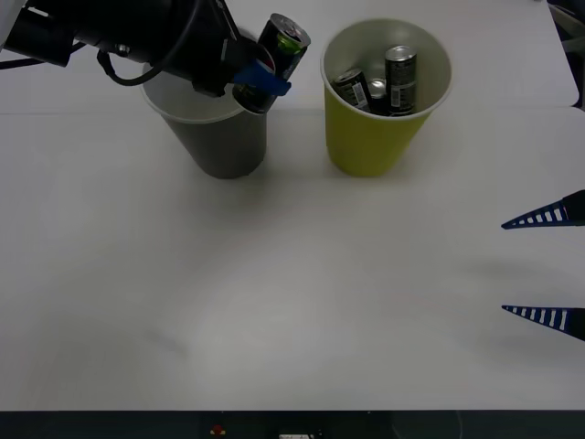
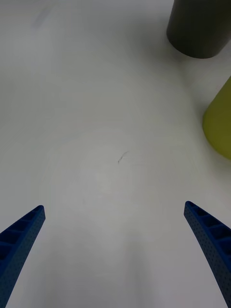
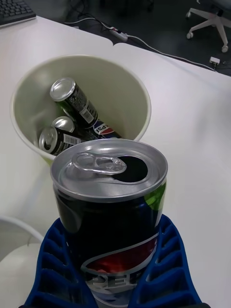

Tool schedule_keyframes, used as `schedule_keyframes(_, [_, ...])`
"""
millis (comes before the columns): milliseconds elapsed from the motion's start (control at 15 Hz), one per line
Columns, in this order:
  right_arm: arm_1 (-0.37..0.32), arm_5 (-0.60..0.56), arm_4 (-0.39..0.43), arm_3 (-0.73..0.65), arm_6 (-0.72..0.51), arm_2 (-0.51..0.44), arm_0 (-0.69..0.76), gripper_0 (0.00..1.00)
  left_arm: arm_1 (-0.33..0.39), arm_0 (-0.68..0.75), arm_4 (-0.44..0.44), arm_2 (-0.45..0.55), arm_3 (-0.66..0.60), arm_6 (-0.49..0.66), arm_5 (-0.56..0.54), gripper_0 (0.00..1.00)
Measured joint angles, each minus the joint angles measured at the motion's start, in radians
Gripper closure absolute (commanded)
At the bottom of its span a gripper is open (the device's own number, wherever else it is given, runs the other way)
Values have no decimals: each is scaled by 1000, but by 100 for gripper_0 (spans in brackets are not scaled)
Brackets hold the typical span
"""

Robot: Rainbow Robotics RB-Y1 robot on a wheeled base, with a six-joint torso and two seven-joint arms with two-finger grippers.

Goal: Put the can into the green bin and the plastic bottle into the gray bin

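Nearest the robot, at the right edge of the white table (image 1: 292, 302), the right gripper (image 1: 546, 267) hung idle well above the surface, its blue ribbed fingers (image 2: 21, 240) spread wide with nothing between them; its wrist view showed bare tabletop with a faint scuff mark (image 2: 122, 157) and, farther off, only the lower walls of the two bins. Farther back on the left, the left gripper (image 1: 256, 84) was up at the right-hand rim of the large tapered gray bin (image 1: 222, 142), its blue fingers (image 3: 168, 260) clamped on the small black drink can (image 1: 281, 48), which tilted in the air between the gray bin and the large tapered yellow-green bin (image 1: 375, 137). The left wrist view brought the can close: a silver top with an opened mouth and pull tab, a green patch on its side, and a red, white and blue round logo above partly hidden white letters, seemingly "PEPSI". Beyond it that view looked into the pale interior of the green bin, where several black cans with silver tops (image 3: 72, 103) lay heaped, some with white barcode labels, one showing a similar red and blue logo. The front view showed those cans (image 1: 400, 78) leaning against the bin's inner wall.
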Motion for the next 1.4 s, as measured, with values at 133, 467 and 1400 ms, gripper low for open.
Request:
schedule_keyframes(133, [0, 0, 0, 0, 0, 0, 0, 0, -60, -88, -29, -30, 112, -7, 0, 100])
schedule_keyframes(467, [0, 0, 0, 0, 0, 0, 0, 0, -244, -279, -155, -36, 410, -33, 6, 100])
schedule_keyframes(1400, [0, 0, 0, 0, 0, 0, 0, 0, -430, -489, -197, -279, 803, -60, 211, 0])
